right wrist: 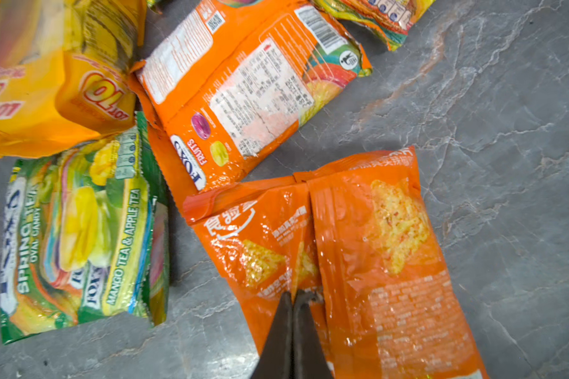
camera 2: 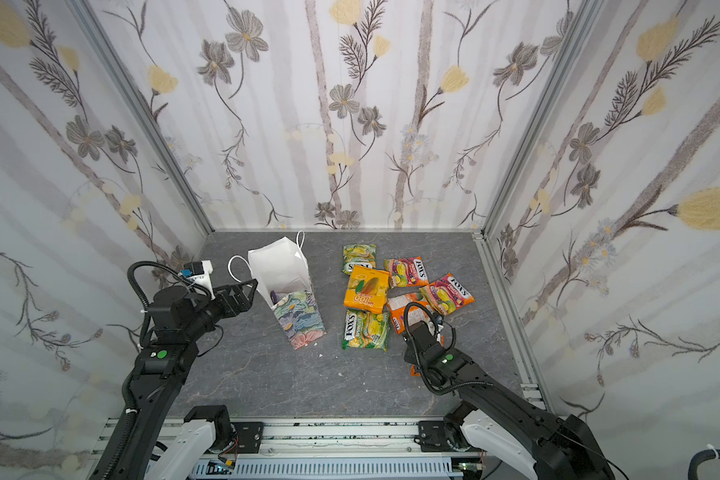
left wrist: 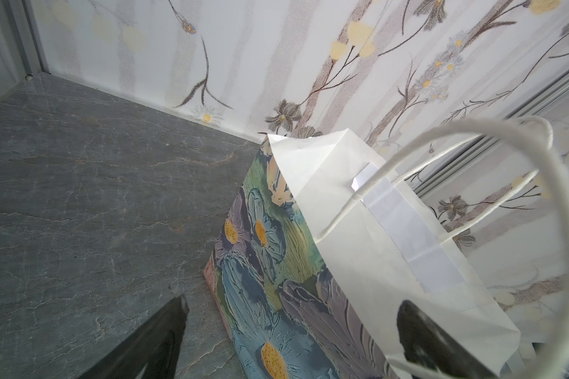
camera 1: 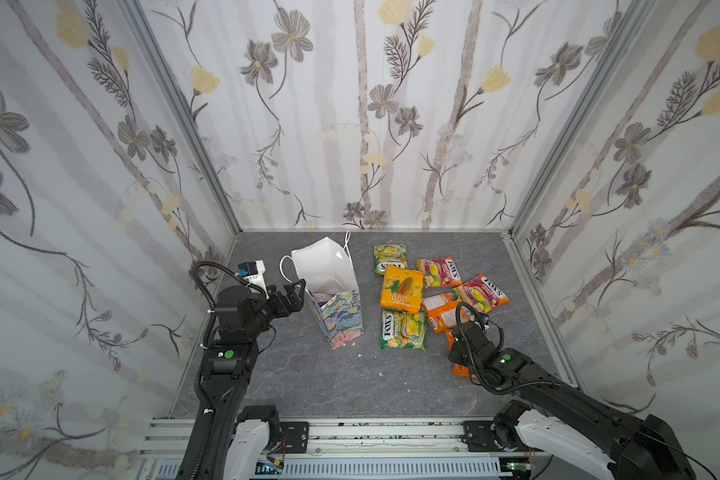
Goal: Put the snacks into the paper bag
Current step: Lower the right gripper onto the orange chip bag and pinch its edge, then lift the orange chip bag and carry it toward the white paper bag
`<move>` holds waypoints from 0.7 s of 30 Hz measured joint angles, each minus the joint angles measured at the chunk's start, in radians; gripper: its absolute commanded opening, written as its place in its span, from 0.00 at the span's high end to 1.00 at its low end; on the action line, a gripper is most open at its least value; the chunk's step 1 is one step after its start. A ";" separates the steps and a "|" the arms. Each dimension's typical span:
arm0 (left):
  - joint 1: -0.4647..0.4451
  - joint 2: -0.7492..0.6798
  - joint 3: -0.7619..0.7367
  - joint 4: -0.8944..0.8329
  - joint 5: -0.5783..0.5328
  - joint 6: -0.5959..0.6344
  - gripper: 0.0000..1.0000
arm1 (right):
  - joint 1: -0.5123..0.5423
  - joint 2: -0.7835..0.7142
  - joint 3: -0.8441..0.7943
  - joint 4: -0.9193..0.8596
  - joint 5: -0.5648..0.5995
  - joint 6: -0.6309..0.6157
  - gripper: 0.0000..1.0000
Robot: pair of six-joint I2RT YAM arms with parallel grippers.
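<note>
Well, on your grey counter the floral paper bag stood open, left of the snacks, which lay clustered flat. Your left hand gaped wide astride the bag's rim. Your right hand was pinched tight on the orange chip packet at its central seam.

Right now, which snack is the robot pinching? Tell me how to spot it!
Find the paper bag, then the snacks spread to its right in both top views. The one nearest the robot, under the right arm, is an orange packet pinched by the right end effector. Unlike the orange FOX'S pack beside it, it pictures triangle chips and shows no FOX'S name.
</note>
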 measured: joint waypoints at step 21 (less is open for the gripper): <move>0.000 -0.007 0.000 0.000 0.004 -0.003 0.00 | 0.013 -0.016 0.169 0.110 -0.201 -0.130 1.00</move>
